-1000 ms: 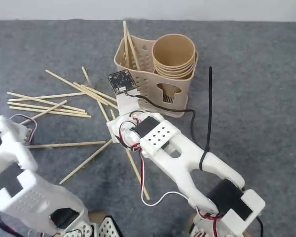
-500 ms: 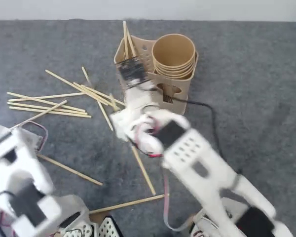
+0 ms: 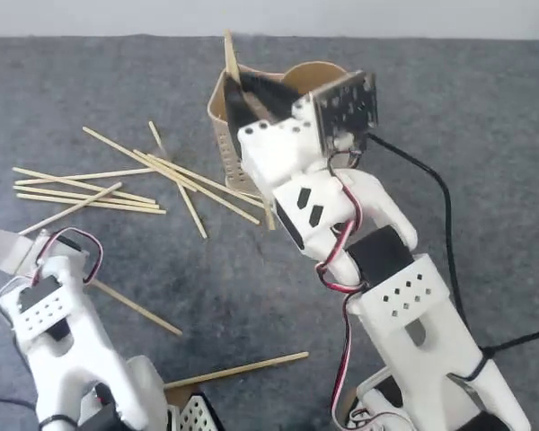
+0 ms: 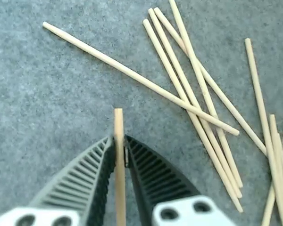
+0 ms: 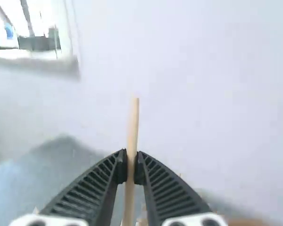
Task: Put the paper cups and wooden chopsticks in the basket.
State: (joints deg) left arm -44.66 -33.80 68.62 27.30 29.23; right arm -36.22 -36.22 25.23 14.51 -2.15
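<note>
Above the basket [image 3: 219,126], beside the paper cups [image 3: 310,67], the right pincer [image 5: 130,157] is clamping fully onto one wooden chopstick [image 5: 133,117]. Over the desk [image 3: 485,135], the left pincer [image 4: 120,141] is pinching a second chopstick [image 4: 118,123] tightly, near loose chopsticks [image 3: 117,193]. Light, stiff and smooth by judgement, each stick is calling for a mid-shaft hold to avoid pivoting.

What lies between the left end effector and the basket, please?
Loose chopsticks lie scattered between the left end effector and the basket, in the high view.
</note>
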